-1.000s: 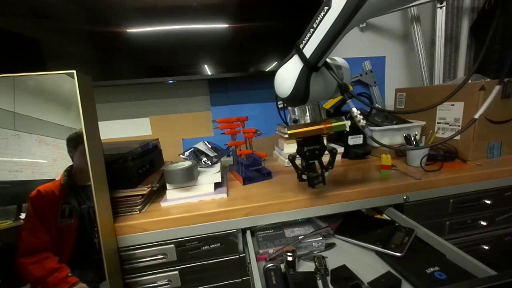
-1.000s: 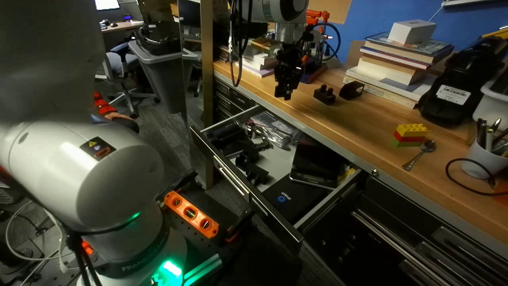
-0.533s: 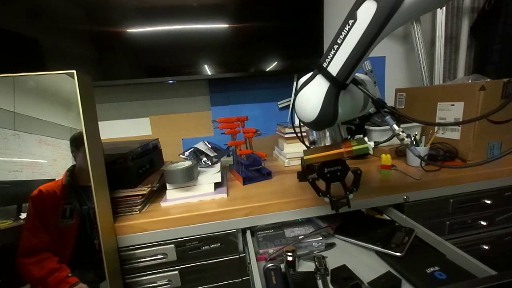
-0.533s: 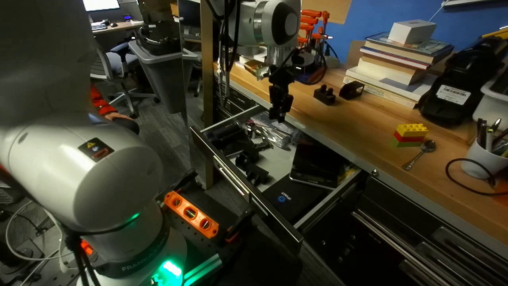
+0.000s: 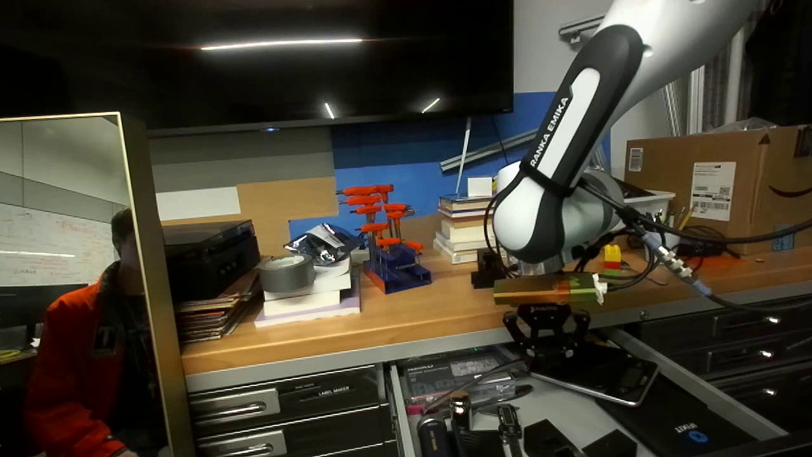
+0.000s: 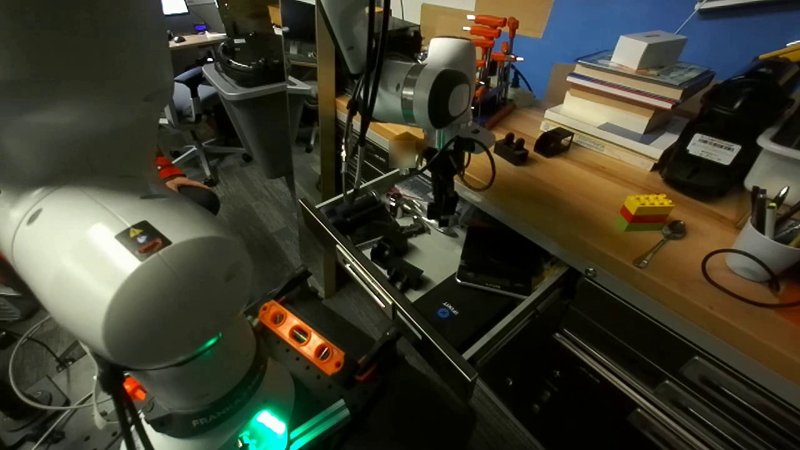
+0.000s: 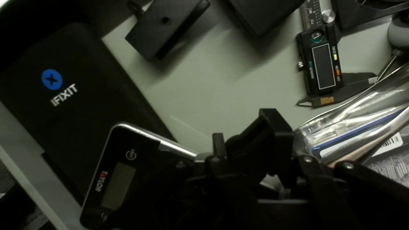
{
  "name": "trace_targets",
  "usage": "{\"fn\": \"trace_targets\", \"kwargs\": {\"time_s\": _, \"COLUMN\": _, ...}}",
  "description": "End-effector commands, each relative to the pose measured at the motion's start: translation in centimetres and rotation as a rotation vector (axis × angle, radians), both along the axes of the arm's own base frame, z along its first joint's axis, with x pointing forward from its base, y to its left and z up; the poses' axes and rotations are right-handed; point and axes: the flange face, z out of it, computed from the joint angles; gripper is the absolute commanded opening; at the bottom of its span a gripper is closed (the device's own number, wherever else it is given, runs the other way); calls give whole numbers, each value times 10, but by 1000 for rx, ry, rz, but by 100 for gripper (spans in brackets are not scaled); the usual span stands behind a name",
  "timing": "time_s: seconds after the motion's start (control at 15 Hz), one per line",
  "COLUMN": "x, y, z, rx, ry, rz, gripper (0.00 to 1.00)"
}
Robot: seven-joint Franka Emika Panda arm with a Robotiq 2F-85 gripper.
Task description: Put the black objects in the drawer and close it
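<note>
Gripper [image 6: 442,215], black and jointed, hangs over the open, shallow dark-grey metal drawer [image 6: 439,251], fingers clamped on a matte-black block [image 7: 260,140].

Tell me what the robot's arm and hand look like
The rounded, glossy white arm has black trim, FRANKA EMIKA lettering, thin black cables with a silver connector, and a green light at its base. The angular, metal-looking black hand has hinged links.

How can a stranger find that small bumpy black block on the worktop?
Start at the wooden worktop above the open drawer. In an exterior view, find the tall book stack, then the hollow-looking black piece beside its base. Farther from the books sits the black block: two rounded bumps on top set it apart from that hollow-looking neighbour.
</note>
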Motion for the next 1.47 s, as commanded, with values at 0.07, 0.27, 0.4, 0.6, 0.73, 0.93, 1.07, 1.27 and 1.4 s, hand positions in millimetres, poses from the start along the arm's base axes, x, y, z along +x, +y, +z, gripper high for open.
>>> {"fn": "trace_targets", "kwargs": {"time_s": 0.07, "x": 1, "y": 1, "z": -39, "rx": 57, "ry": -54, "rz": -75, "gripper": 21}}
{"fn": "trace_targets", "kwargs": {"time_s": 0.27, "x": 0, "y": 5, "z": -57, "rx": 74, "ry": -62, "rz": -105, "gripper": 21}}
{"fn": "trace_targets", "kwargs": {"time_s": 0.4, "x": -1, "y": 7, "z": -63, "rx": 79, "ry": -66, "rz": -117, "gripper": 21}}
{"fn": "trace_targets", "kwargs": {"time_s": 0.6, "x": -2, "y": 11, "z": -66, "rx": 87, "ry": -67, "rz": -126, "gripper": 21}}
{"fn": "trace_targets", "kwargs": {"time_s": 0.73, "x": -3, "y": 14, "z": -66, "rx": 89, "ry": -68, "rz": -127, "gripper": 21}}
{"fn": "trace_targets", "kwargs": {"time_s": 0.93, "x": -4, "y": 18, "z": -65, "rx": 97, "ry": -57, "rz": -134, "gripper": 64}}
{"fn": "trace_targets", "kwargs": {"time_s": 1.07, "x": -4, "y": 20, "z": -61, "rx": 96, "ry": -58, "rz": -138, "gripper": 72}}
{"fn": "trace_targets", "kwargs": {"time_s": 1.27, "x": -1, "y": 23, "z": -51, "rx": 82, "ry": -66, "rz": -127, "gripper": 95}}
{"fn": "trace_targets", "kwargs": {"time_s": 1.4, "x": 3, "y": 24, "z": -37, "rx": 66, "ry": -86, "rz": -115, "gripper": 100}}
